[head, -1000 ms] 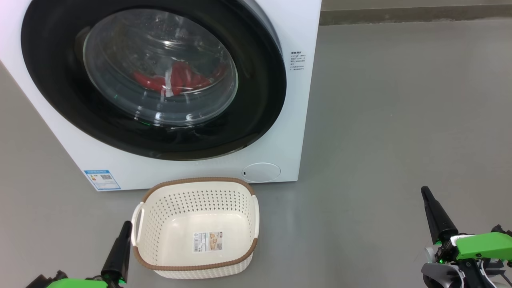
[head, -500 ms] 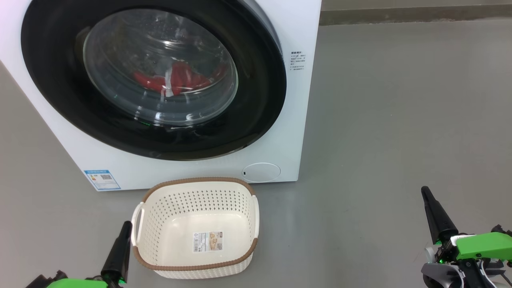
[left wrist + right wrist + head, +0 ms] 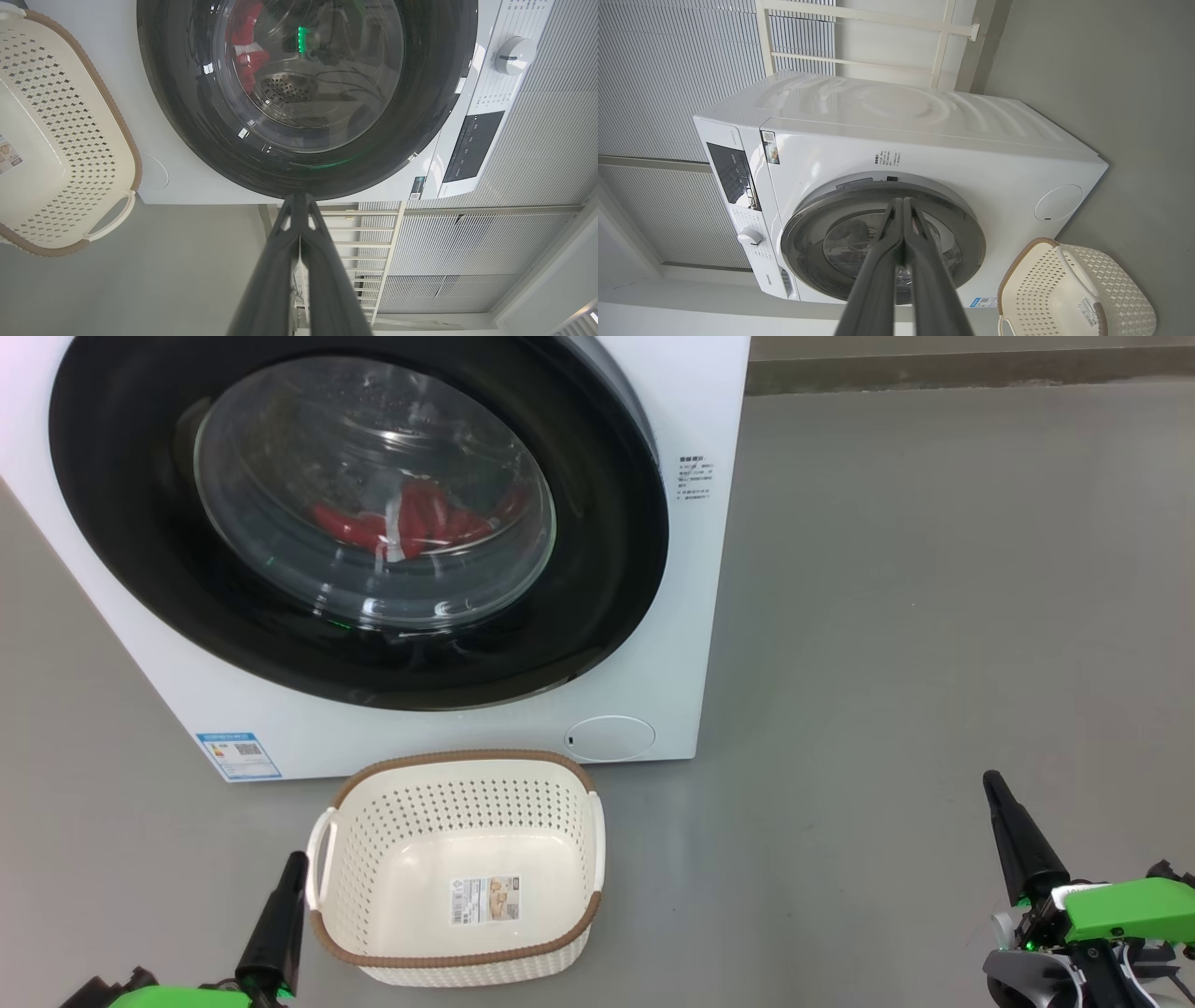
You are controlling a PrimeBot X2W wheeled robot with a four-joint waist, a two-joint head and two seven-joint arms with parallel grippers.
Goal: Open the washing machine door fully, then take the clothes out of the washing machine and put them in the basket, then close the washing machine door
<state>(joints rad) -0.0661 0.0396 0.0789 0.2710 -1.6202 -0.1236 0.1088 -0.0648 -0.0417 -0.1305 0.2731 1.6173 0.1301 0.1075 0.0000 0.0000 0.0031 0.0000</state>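
The white washing machine [image 3: 695,579] stands ahead on the grey floor, its black-rimmed round door [image 3: 597,569] slightly ajar. Through the glass I see the red clothes [image 3: 411,523] lying in the drum, also in the left wrist view [image 3: 245,44]. The cream basket [image 3: 457,821] with a brown rim sits on the floor just in front of the machine, holding nothing but a paper label. My left gripper [image 3: 297,861] is shut, low beside the basket's left handle. My right gripper [image 3: 992,782] is shut, well to the right of the machine. In the wrist views both finger pairs [image 3: 299,200] [image 3: 902,201] press together.
A small round flap [image 3: 611,738] and a blue label [image 3: 238,756] mark the machine's lower front. The control panel and knob [image 3: 514,55] are at its top. Slatted white wall panels [image 3: 668,70] stand behind. Open grey floor [image 3: 934,616] spreads to the right.
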